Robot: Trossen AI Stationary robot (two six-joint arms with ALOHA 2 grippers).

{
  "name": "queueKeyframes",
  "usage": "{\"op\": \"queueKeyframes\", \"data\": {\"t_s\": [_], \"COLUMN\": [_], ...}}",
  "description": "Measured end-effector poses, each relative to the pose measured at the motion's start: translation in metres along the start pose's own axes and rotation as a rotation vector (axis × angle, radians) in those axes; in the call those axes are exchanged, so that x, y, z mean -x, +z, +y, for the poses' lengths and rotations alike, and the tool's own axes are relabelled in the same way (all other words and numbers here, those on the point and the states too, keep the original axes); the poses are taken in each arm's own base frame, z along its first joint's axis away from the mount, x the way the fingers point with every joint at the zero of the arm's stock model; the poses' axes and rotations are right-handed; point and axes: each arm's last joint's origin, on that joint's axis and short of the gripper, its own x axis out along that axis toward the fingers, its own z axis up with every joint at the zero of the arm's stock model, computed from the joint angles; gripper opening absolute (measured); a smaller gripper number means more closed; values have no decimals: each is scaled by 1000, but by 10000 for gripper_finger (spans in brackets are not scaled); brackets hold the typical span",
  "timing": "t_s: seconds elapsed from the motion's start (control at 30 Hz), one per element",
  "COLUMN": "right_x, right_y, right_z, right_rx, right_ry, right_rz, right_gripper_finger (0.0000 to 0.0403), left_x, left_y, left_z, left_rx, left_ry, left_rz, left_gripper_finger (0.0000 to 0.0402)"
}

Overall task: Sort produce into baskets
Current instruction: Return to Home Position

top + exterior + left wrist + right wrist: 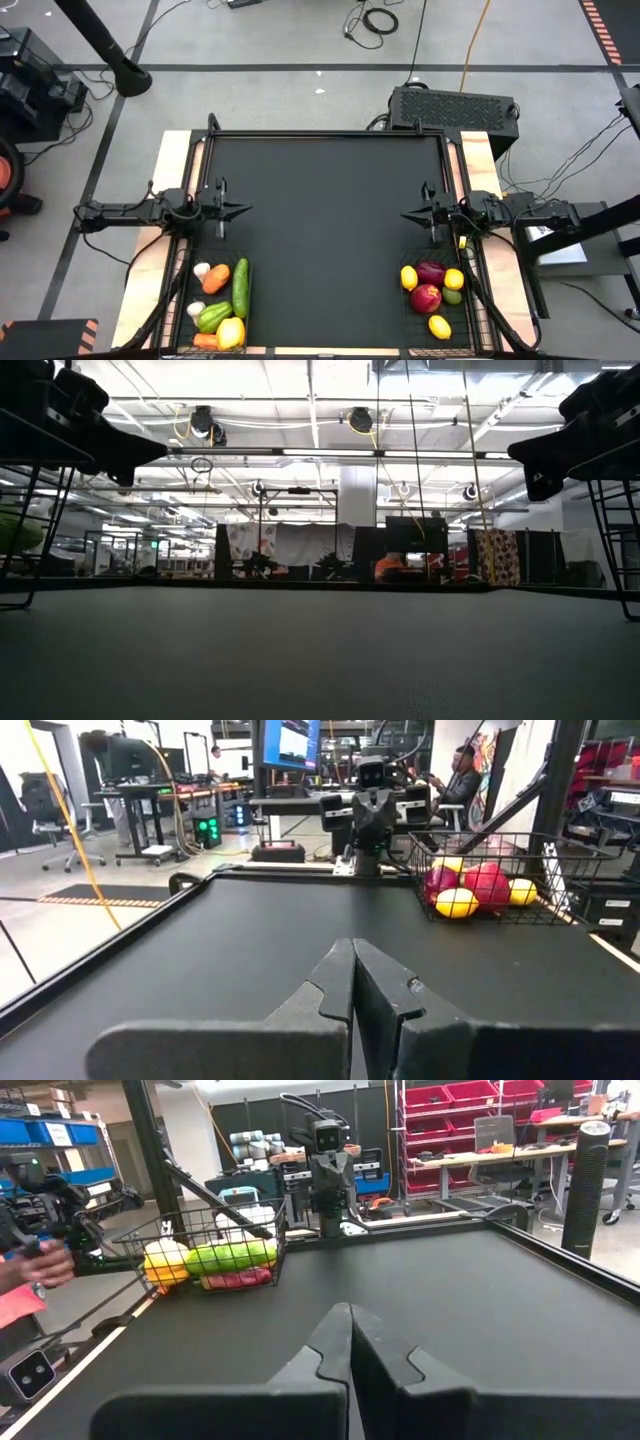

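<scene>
The desk (320, 220) is matte black, with pale wood strips (176, 160) along its sides. The left basket (187, 292) and the right basket (403, 302) are black open wire grid. In the left one lie a green cucumber (240, 287), an orange carrot (216, 279), white garlic (202, 270), a green pepper (213, 316) and a yellow pepper (230, 333). In the right one are yellow lemons (409, 278), a red apple (425, 298), a darker maroon piece (431, 271) and a small green piece (452, 296). The left pincer (240, 209) and the right pincer (408, 214) are black. The floor (300, 100) is grey, crossed by dark lines (300, 68).

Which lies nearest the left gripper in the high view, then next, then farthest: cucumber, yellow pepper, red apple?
From the left gripper:
1. cucumber, in the left basket.
2. yellow pepper, same basket, its far end.
3. red apple, in the right basket, across the table.
</scene>
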Motion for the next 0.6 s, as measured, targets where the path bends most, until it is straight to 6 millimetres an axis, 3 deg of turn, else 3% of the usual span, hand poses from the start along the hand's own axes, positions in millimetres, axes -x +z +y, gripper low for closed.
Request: {"op": "queueKeyframes", "data": {"t_s": [0.6], "right_x": [0], "right_y": [0], "right_z": [0], "right_rx": [0], "right_ry": [0], "right_rz": [-1], "right_gripper_finger": [0], "left_x": [0], "left_y": [2], "left_z": [0], "left_rx": [8], "left_ry": [1], "left_rz": [-19], "left_gripper_finger": [8]}}
